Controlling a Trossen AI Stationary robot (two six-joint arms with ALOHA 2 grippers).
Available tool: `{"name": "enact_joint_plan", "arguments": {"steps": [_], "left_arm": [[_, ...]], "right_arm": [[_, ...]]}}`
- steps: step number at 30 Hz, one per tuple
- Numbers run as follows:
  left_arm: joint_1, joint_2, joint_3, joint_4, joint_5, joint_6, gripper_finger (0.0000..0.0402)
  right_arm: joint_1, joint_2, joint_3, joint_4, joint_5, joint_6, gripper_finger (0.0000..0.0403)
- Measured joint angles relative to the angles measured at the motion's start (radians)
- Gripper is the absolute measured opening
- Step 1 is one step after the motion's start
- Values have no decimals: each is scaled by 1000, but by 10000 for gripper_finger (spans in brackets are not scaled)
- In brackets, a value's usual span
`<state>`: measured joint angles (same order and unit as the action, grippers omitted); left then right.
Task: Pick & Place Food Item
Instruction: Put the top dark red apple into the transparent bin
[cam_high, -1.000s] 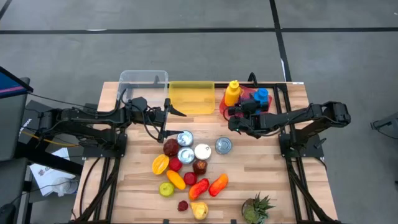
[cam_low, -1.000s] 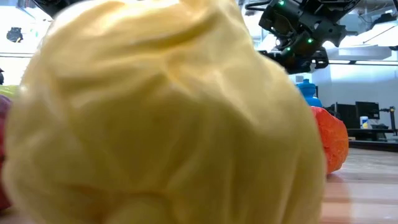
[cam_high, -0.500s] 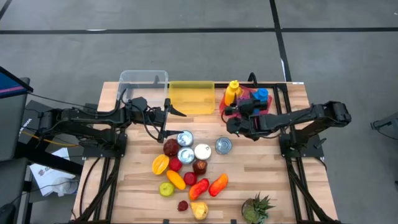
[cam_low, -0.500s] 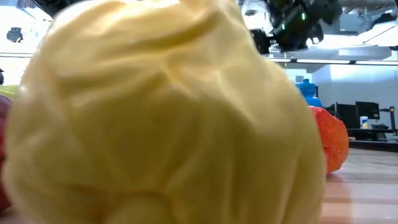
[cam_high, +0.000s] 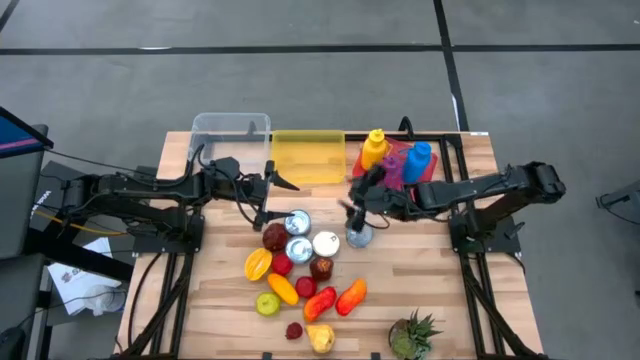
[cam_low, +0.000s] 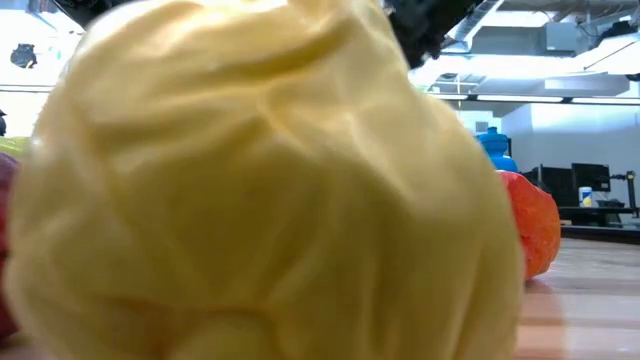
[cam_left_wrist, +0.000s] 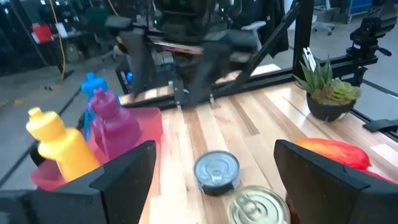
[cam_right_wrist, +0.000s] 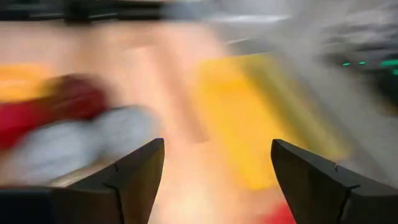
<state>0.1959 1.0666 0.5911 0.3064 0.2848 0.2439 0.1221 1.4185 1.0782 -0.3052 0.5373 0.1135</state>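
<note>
A heap of toy food and cans (cam_high: 300, 262) lies mid-table, with a lone silver can (cam_high: 358, 235) to its right, standing on its base. My right gripper (cam_high: 356, 200) hovers high above and beyond that can, fingers open (cam_right_wrist: 217, 149); its wrist view is blurred. My left gripper (cam_high: 272, 190) waits open near the yellow bin, left of the heap. The left wrist view (cam_left_wrist: 214, 149) looks across the lone can (cam_left_wrist: 216, 171) toward the right arm. A big yellow food piece (cam_low: 250, 190) fills the low view.
Along the far edge stand a clear bin (cam_high: 230, 135), a yellow bin (cam_high: 307, 155) and a red tray (cam_high: 425, 168) holding yellow, pink and blue bottles. A spiky green plant (cam_high: 413, 335) sits at the near right. Bare wood lies right of the lone can.
My right gripper has swung from over the red tray toward the table's left and slightly nearer, ending above the lone can. In the low view it rose and moved partly out of the picture. The left arm and the food stayed put.
</note>
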Motion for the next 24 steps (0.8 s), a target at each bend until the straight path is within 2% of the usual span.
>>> {"name": "enact_joint_plan", "arguments": {"steps": [3,6,15,21,24], "left_arm": [[0,0,0,-30,0,-12,318],[-1,-9,0,-99,0,-17,318],[-91,-71,1,-399,-13,-74,318],[-183,-54,1,-529,-203,-128,318],[-192,-16,0,-575,-232,-183,318]], "right_arm": [[-17,16,0,1,-225,19,286],[-12,37,0,-13,-313,34,286],[64,102,0,-64,-330,44,286],[96,109,0,-68,-327,54,285],[97,109,0,-68,-327,63,285]]}}
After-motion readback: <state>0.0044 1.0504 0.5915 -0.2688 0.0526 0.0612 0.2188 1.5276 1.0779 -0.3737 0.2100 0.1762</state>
